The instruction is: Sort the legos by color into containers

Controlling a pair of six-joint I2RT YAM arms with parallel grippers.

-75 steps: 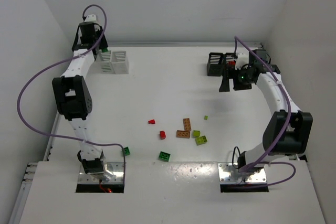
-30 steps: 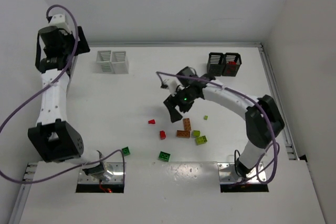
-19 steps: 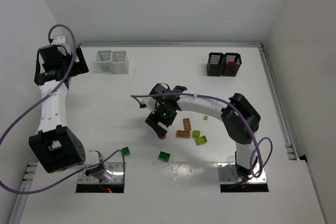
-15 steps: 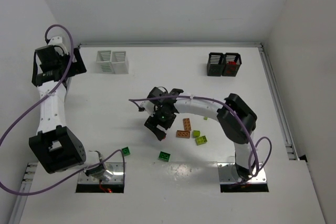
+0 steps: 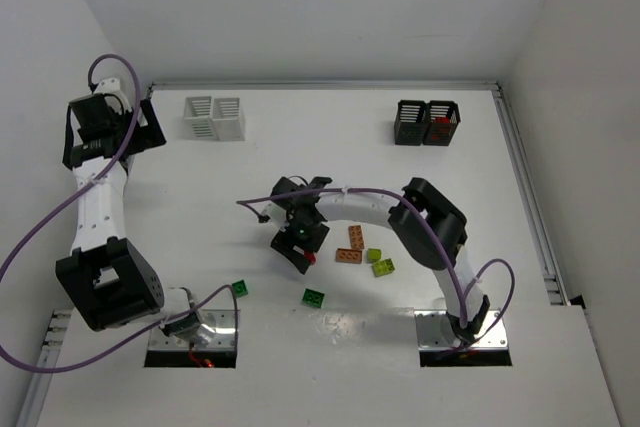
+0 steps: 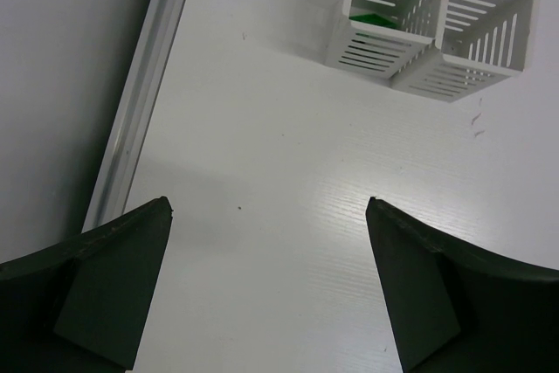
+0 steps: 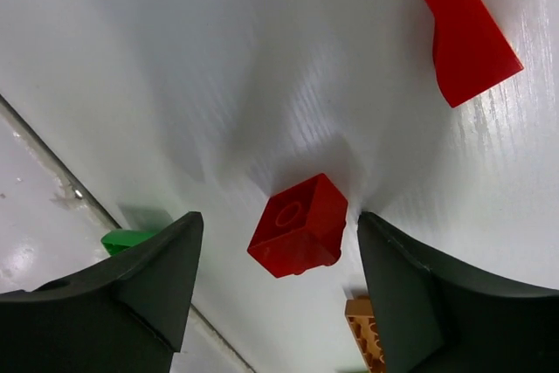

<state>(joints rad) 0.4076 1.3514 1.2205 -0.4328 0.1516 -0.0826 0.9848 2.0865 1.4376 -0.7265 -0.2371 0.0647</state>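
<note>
**Red brick (image 7: 300,224) sits between the parted fingers of the right claw (image 7: 278,217)**

Red and cube-shaped, with a single stud on top, the brick lies flat on the white tabletop (image 5: 300,147). The right claw is released around it. One finger stands just beside the brick and the other leaves a clear gap, so nothing is clenched. From above, the claw's black body covers most of the brick.

A red sloped piece (image 7: 467,37) lies near the brick, apart from it and outside the fingers. Two orange-brown bricks (image 5: 352,246) lie close together just to the right of the red brick in the overhead view. Two lime green bricks (image 5: 379,261) lie a little further that way. One dark green brick (image 5: 313,297) rests near the red brick on the side toward the arm bases. A second green brick (image 5: 240,288) lies further left, close to the left arm's base.

The white bins (image 5: 215,117) stand well away from the red brick, toward the back left, with a green piece (image 6: 374,17) in one compartment. The black bins (image 5: 427,122) stand well away toward the back right.

The left claw (image 6: 268,207) is far from the red brick, raised near the white bins. Its fingers are spread wide with only bare tabletop between them.
</note>
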